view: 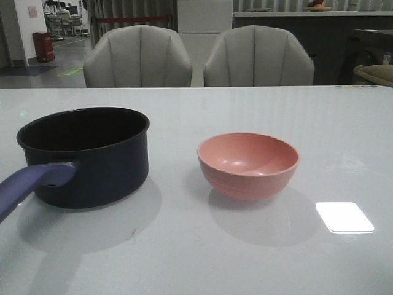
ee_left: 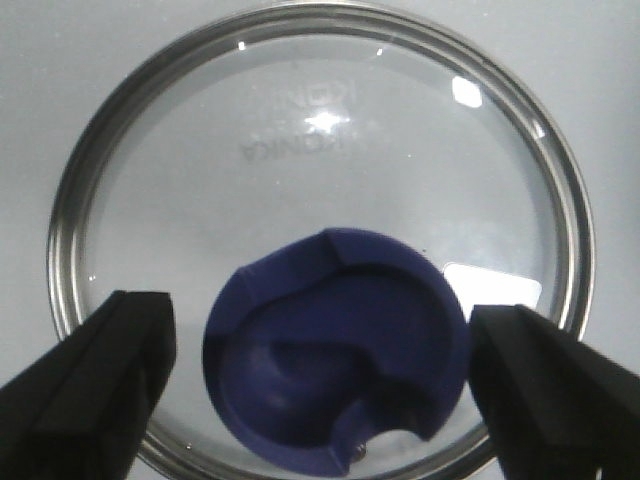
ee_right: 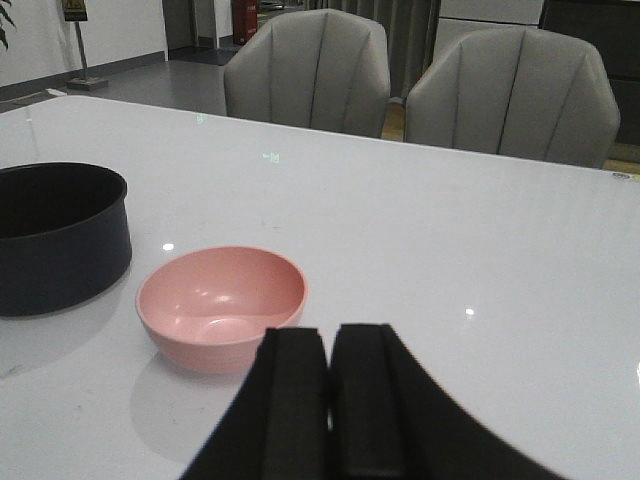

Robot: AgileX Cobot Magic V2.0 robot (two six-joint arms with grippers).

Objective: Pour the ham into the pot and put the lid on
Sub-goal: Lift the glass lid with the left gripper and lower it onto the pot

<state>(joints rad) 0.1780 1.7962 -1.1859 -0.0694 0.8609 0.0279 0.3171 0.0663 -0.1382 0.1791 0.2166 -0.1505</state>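
Above lid (ee_left: 318,240), left fingers (ee_left: 95,385) spread.

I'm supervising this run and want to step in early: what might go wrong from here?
1. The left gripper has its jaws open on either side of the lid's knob, which sits off-centre between them; a lopsided grip might tilt the glass lid.
2. The pink bowl looks empty and the pot interior is too dark to read, so covering now may seal a pot without ham.
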